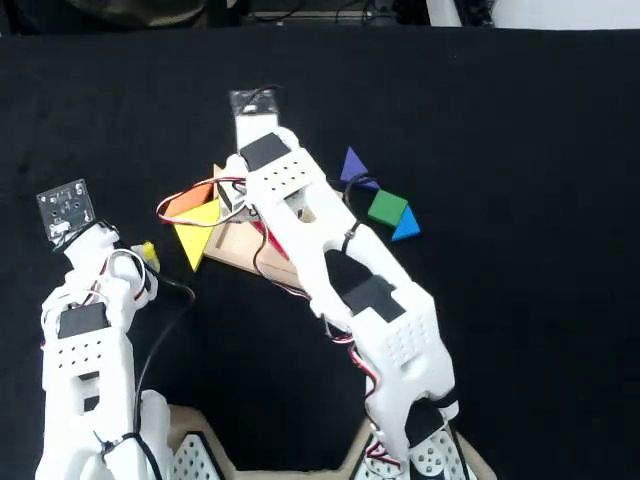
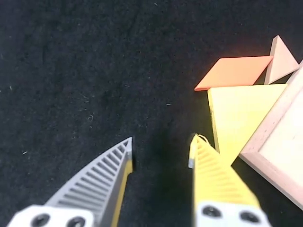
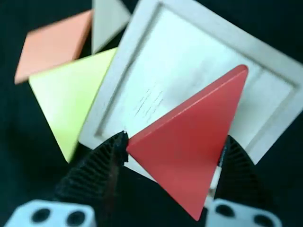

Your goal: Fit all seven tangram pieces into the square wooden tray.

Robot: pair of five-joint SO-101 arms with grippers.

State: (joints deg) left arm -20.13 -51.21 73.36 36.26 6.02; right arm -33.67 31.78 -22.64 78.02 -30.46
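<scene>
Red triangle (image 3: 189,146) is hanging clamped in the right gripper (image 3: 173,144) above the wooden tray (image 3: 112,81), likely for seating in a corner; the left gripper (image 2: 161,144) is hovering spread and empty beside the yellow triangle (image 2: 236,113).

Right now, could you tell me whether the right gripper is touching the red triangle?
Touching. In the right wrist view the red triangle sits clamped in the right gripper, a corner against one finger and an edge against the other.
</scene>
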